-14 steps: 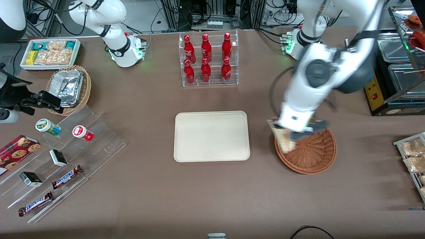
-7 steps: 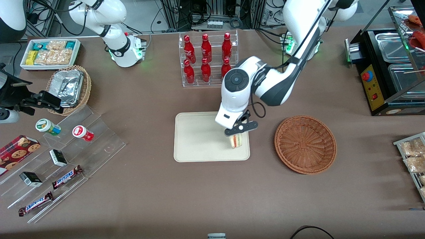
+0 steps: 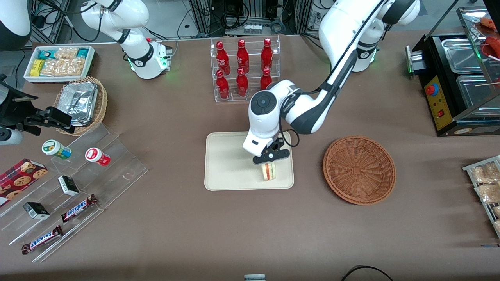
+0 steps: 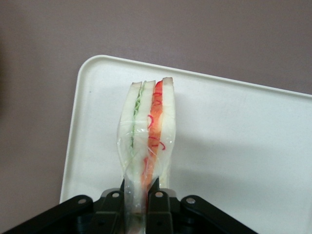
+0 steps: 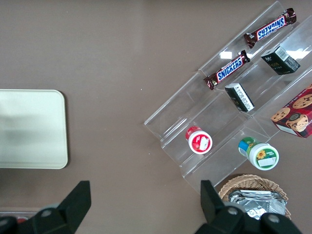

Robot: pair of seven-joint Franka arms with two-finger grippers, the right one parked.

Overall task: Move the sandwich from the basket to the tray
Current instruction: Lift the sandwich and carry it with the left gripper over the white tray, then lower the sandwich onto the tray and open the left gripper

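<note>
gripper [image 3: 268, 160] clamped on sandwich [image 3: 268, 171], low over tray [image 3: 230, 171] | basket [image 3: 359, 169] empty | risk: wedge stands on edge, may topple once released

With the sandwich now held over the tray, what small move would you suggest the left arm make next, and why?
Probably lower a touch and open. The gripper is shut on the sandwich, which hangs over the tray near its corner closest to the basket, now empty. Whether it already touches the tray is unclear.
</note>
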